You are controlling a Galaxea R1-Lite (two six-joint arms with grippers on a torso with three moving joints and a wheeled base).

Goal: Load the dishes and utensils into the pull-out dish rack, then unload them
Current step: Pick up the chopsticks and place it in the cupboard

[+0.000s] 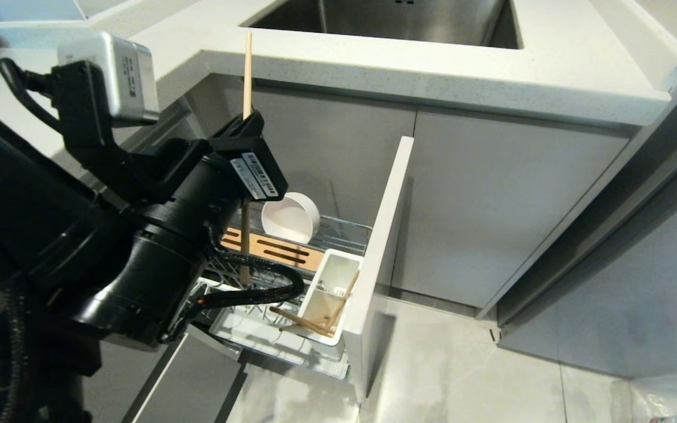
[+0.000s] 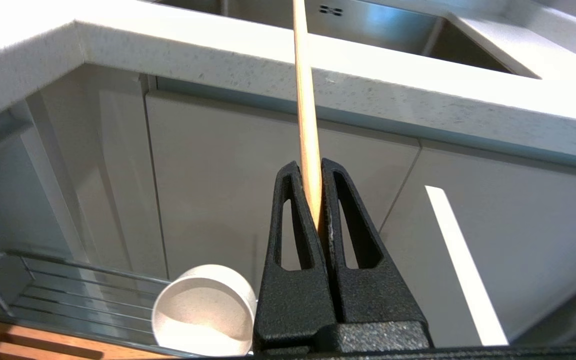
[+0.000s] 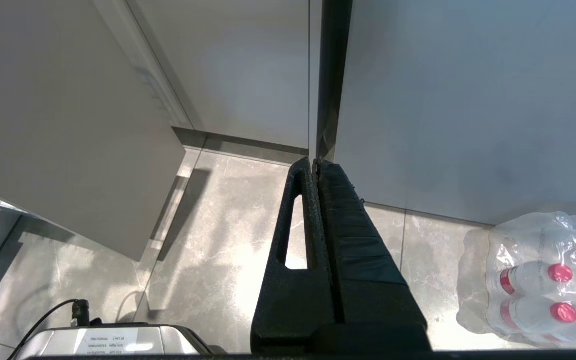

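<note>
On the left of the head view, we see the left gripper [image 1: 248, 120] raised above the pull-out dish rack [image 1: 338, 229], its black fingers [image 2: 295, 220] pressed together on a single light wooden chopstick [image 1: 247, 70]. The stick stands nearly upright, its top end rising past the pale countertop edge [image 1: 432, 70] and its lower end hanging down over the rack's orange-wood strip [image 1: 280, 249]. Between the gripper and the grey cupboard doors behind it there is open air, though the overhanging counter lip lies close beside the stick's upper part. Moving rightward, the deep cream-white bowl [image 1: 291, 217] sits tilted on its side in the chrome wire basket, mouth facing toward us. Just right of it, the white utensil cup [image 1: 332, 294] stands against the tall pale cabinet front [image 1: 385, 235]; the second chopstick [image 1: 306, 322] lies with one end in it and the other out over the white drip tray [image 1: 244, 332], and a metal glint inside may be the spoon, though we cannot tell. Right of the cabinet front, the tiled floor [image 1: 462, 364] is open. Farther right, out of the head view and well above the floor, the right gripper [image 3: 316, 162] is held with its fingers together, holding nothing.
</note>
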